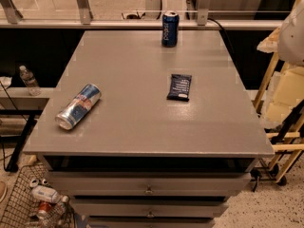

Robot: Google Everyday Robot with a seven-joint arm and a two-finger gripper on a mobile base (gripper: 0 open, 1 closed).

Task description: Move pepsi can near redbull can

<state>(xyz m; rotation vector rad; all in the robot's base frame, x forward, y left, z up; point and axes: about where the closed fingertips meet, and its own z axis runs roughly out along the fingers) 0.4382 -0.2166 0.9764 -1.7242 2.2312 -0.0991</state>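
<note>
Starting at the far left, off the desk [142, 132], we see a water bottle [29, 79] standing on a low shelf and a wire basket [14, 205] of discarded items on the floor. Neither concerns the task.

On the desk's left side the redbull can [78, 106] lies on its side, slanted, one silver end pointing toward the near-left corner. Lying like that it could roll if nudged, so we judge that whatever comes in beside it should be set down gently, along its length and not against it.

Toward the middle, at the far edge, the pepsi can [170, 28] stands upright, well apart from the redbull can. Upright and with open space around it, it looks easy to grip by the sides. It has not been moved yet, so the whole carry is left to do.

Right of centre, a flat dark blue snack packet [179, 87] lies flat, nearer us than the pepsi can, and we judge it off the direct path between the cans.

At the right edge we see a wooden frame [278, 103]. The claw cannot be made out, so we cannot tell whether it is apart or together.
</note>
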